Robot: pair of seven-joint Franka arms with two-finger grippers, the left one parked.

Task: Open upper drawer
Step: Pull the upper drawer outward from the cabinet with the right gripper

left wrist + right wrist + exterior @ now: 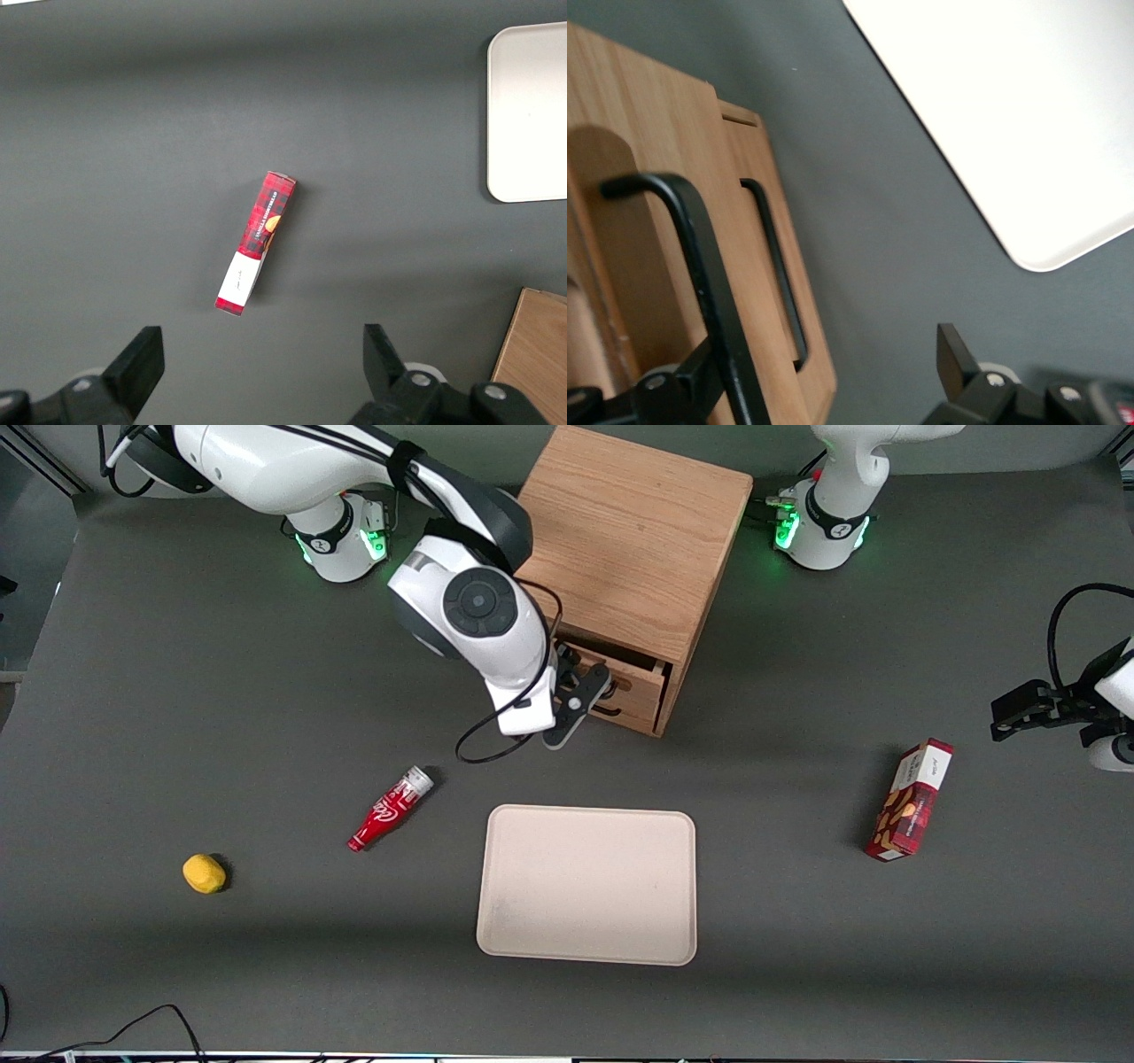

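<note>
Reaching in at the cabinet's (pixel 631 558) front, the gripper (pixel 585 695) sits at the upper drawer (pixel 633 676), which stands pulled a little way out of the oak body. In the right wrist view the fingers (pixel 950 354) are spread apart, and the drawer's thin black handle (pixel 700 266) runs between them, close against one finger. The lower drawer (pixel 775 292), with its own black handle (pixel 778 266), lies flush just beneath.

One dark grey mat (pixel 177 691) covers the whole table; it is plain and matte, with soft shadows under the arm and cabinet. A loose black cable (pixel 133 1023) curls at the edge nearest the front camera.

Counted out: one cabinet with two drawers, one tray, one bottle, one yellow lump, one box. The tray (pixel 586 883) is pale beige with rounded corners and lies nearer the front camera than the cabinet. The bottle (pixel 390 809) is small and red with white script that looks like a cola logo, though it cannot be read for certain; it lies on its side near the tray, toward the working arm's end. The yellow lump (pixel 204 872) sits well apart from it, farther toward that end. The box (pixel 911 800) is red plaid with a picture of nuts or biscuits and a white panel; its print is too small to read. It lies toward the parked arm's end.
</note>
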